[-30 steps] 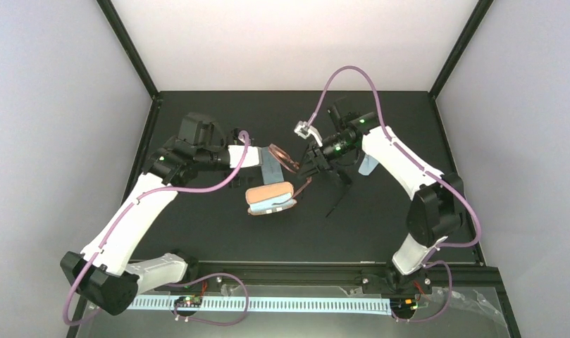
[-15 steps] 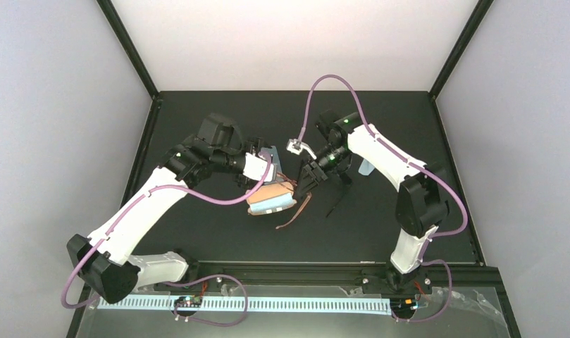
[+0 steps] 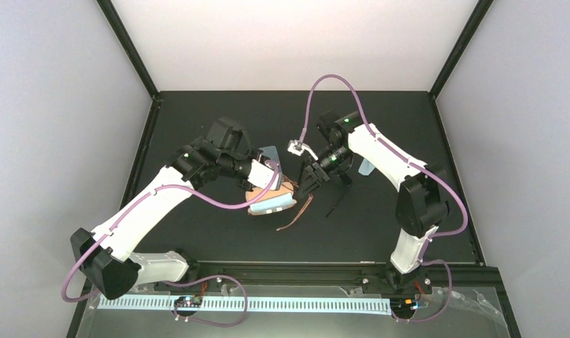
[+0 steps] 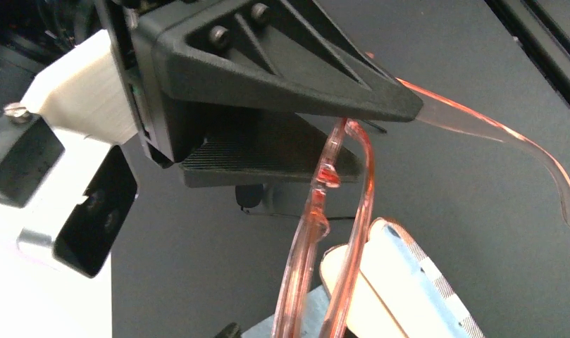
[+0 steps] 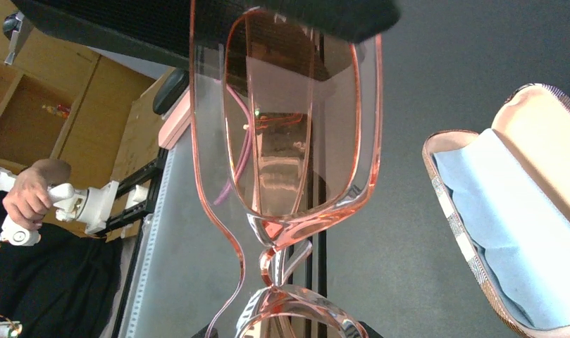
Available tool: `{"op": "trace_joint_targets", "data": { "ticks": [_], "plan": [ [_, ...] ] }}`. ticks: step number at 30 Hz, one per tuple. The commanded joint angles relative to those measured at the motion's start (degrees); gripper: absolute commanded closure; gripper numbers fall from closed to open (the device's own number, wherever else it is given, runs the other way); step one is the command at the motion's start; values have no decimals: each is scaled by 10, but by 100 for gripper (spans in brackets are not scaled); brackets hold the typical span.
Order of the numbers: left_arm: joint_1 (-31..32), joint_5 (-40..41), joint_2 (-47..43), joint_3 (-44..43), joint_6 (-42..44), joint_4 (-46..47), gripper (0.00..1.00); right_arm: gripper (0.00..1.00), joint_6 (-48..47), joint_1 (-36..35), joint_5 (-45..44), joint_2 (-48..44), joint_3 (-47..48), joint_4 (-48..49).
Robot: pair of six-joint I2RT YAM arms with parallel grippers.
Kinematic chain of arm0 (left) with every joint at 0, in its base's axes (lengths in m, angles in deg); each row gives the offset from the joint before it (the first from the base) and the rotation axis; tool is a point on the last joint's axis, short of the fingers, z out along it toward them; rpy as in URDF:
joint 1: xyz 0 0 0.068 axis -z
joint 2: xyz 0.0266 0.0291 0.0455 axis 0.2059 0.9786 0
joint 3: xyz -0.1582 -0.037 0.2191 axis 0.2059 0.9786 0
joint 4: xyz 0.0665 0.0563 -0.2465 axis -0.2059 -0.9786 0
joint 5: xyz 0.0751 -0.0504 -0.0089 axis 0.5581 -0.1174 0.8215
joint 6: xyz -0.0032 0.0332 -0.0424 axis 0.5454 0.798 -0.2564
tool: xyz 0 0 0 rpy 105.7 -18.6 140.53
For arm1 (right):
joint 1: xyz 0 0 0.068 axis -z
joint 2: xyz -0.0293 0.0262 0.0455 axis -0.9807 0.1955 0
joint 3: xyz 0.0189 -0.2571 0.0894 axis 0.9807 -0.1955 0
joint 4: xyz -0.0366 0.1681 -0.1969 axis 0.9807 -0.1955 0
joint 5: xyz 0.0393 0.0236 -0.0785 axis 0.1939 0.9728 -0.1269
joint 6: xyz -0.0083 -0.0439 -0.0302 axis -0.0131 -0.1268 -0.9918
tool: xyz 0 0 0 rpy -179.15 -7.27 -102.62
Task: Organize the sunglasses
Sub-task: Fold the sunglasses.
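Note:
The reddish-brown sunglasses [image 3: 291, 183] hang between both grippers just above the open tan case [image 3: 271, 201]. My right gripper [image 3: 308, 179] is shut on one lens [image 5: 296, 310], its black fingers pinching the frame [image 4: 329, 172] in the left wrist view. My left gripper [image 3: 275, 172] has come onto the other lens [image 5: 282, 127] from the left, and its dark finger [image 5: 317, 14] covers that lens's end. One thin arm [image 3: 297, 213] of the pair trails down toward the table. The black sunglasses [image 3: 338, 194] lie on the table under the right arm.
The tan case [image 5: 528, 120] lies open with a light blue cloth [image 5: 500, 225] inside. Another blue cloth [image 3: 367, 167] shows behind the right arm, and a blue-grey piece [image 3: 271, 152] sits beside the left wrist. Black frame rails border the table.
The left arm has swung right to the sunglasses and its jaws have narrowed onto the lens. The right gripper brought the pair down over the tan case and now holds still.

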State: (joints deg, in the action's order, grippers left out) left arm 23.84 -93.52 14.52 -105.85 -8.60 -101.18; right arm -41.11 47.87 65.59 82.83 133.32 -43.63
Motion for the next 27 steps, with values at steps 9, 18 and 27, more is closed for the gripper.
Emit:
{"op": "trace_joint_targets", "data": {
  "ticks": [9, 18, 27],
  "plan": [
    [8, -7, -14, 24, 25, 0, 74, 79, -17, -2, 8, 6, 14, -4],
    [9, -8, -27, 40, 13, 12, 84, 77, 0, -2, -6, 10, 14, 7],
    [9, -2, -34, 49, 8, 12, 89, 67, 4, -2, -14, 15, 18, 4]
  ]
}}
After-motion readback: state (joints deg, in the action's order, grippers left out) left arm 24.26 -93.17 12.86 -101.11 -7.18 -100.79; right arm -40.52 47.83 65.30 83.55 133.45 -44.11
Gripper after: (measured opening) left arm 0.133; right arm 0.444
